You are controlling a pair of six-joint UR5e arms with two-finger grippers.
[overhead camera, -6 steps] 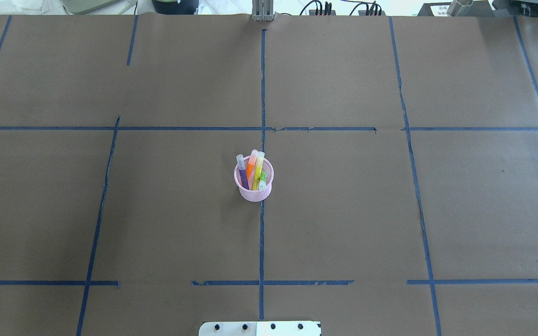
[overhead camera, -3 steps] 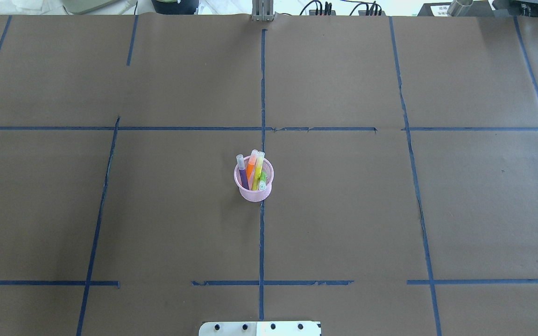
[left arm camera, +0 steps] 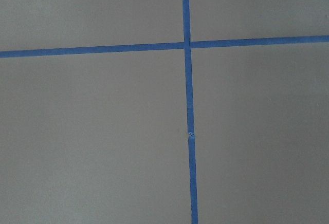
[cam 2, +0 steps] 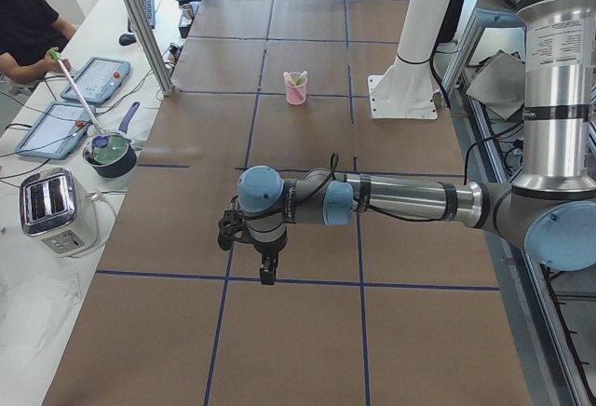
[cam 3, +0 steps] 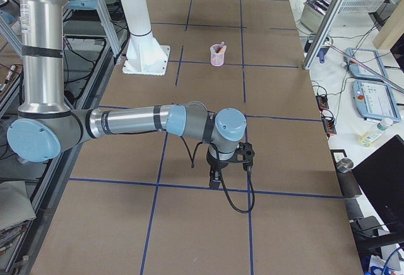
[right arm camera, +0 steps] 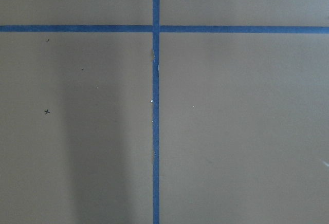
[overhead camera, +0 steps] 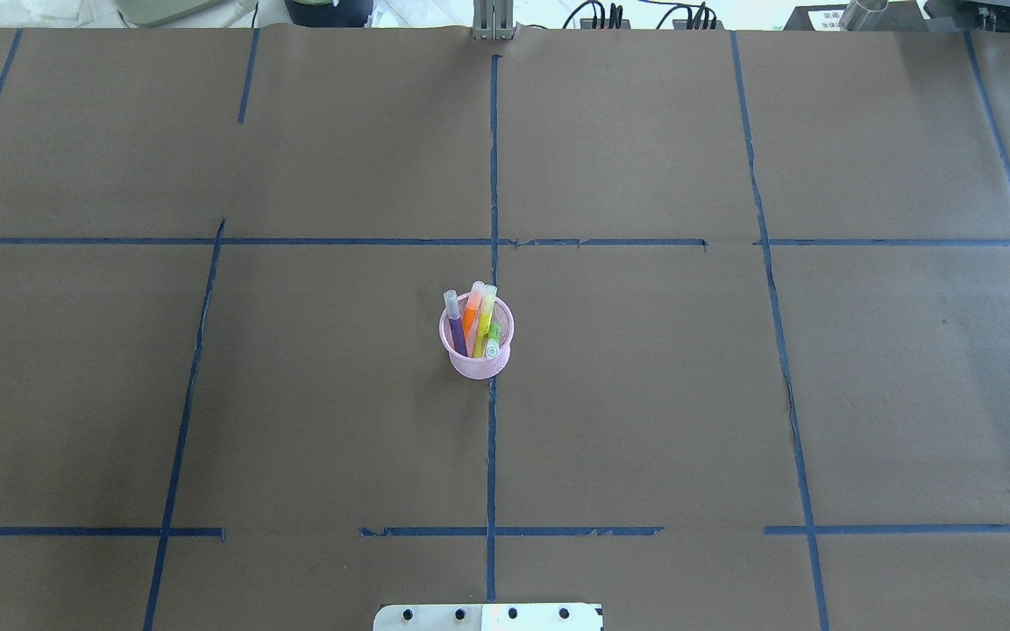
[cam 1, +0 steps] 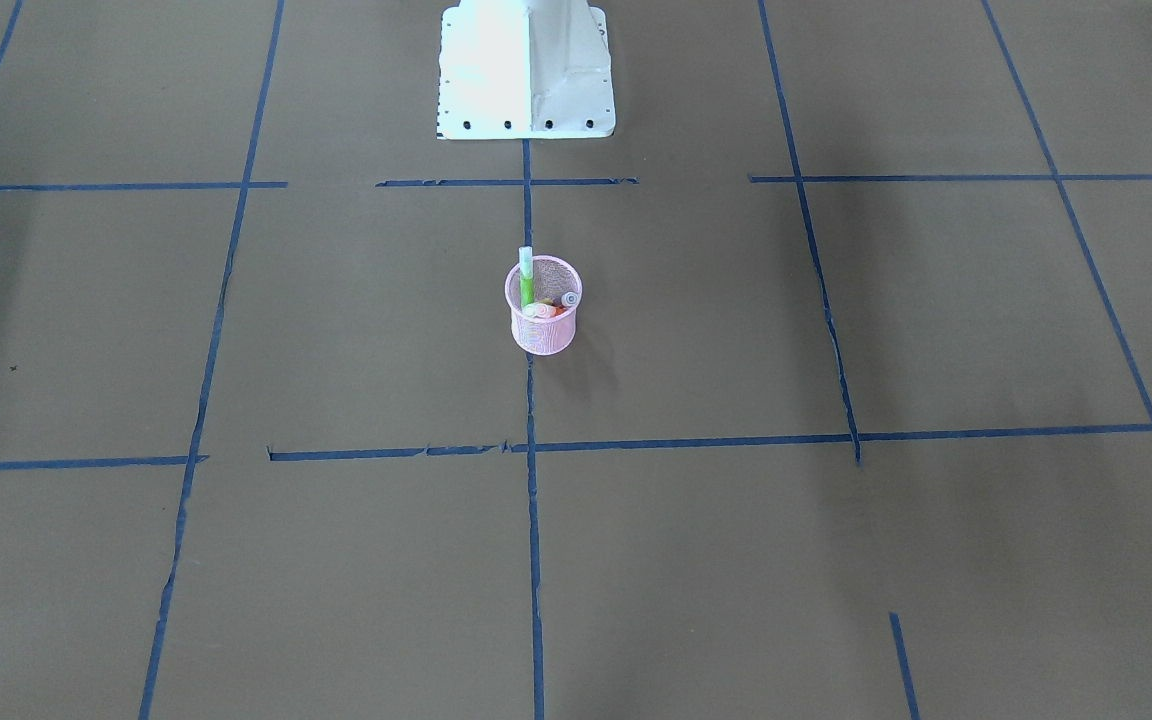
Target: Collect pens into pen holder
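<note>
The pink mesh pen holder point(overhead camera: 476, 364) stands upright mid-table on a blue tape line; it also shows in the front view point(cam 1: 543, 335) and, small, in both side views point(cam 2: 295, 92) point(cam 3: 218, 57). Inside it lean the purple pen point(overhead camera: 456, 331), the orange pen point(overhead camera: 471, 312), a yellow pen point(overhead camera: 485, 314) and the green pen point(overhead camera: 493, 343) point(cam 1: 526, 282). My left gripper point(cam 2: 267, 271) hangs over bare table far from the holder, and so does my right gripper point(cam 3: 214, 179). Each shows only in a side view, so I cannot tell whether it is open or shut. Both wrist views show only brown paper and tape.
The white robot base plate point(cam 1: 526, 70) point(overhead camera: 487, 618) sits at the table's near edge. Blue tape lines point(overhead camera: 492, 175) grid the brown paper. A side bench holds a toaster point(cam 2: 56, 209), a pot point(cam 2: 110, 153) and tablets point(cam 2: 93, 78); an operator point(cam 2: 28, 29) sits there.
</note>
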